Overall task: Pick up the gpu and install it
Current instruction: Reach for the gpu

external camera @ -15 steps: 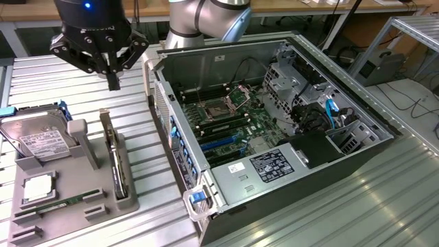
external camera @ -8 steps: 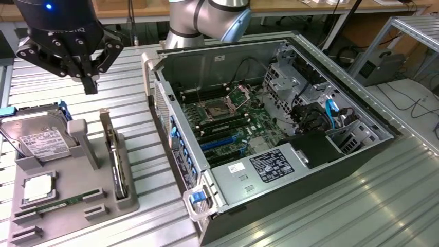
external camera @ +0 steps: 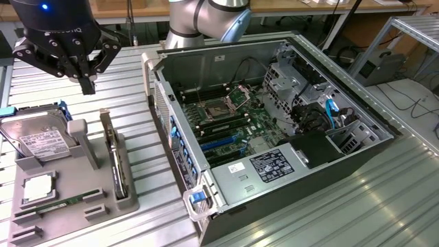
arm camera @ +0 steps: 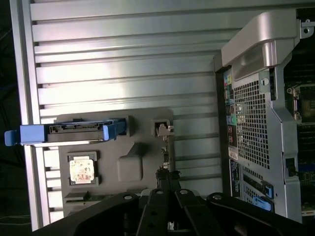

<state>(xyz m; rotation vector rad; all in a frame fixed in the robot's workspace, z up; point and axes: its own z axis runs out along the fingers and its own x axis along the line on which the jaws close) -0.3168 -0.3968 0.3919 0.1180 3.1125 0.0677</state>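
gripper hangs over the grey tray with free air all round it, the open computer case well off to its side. its fingers are pressed together, empty. the gpu stands on edge in the grey tray below the fingertips, untouched.

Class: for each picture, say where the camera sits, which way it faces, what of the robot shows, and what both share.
Exterior view: off the robot, high, angled down on the open dark computer case; silver arm and black gripper, shut, show.
Wrist view: on the wrist, facing down past the gripper at the grey tray.
Shared: gripper, tray, case, thin dark gpu.
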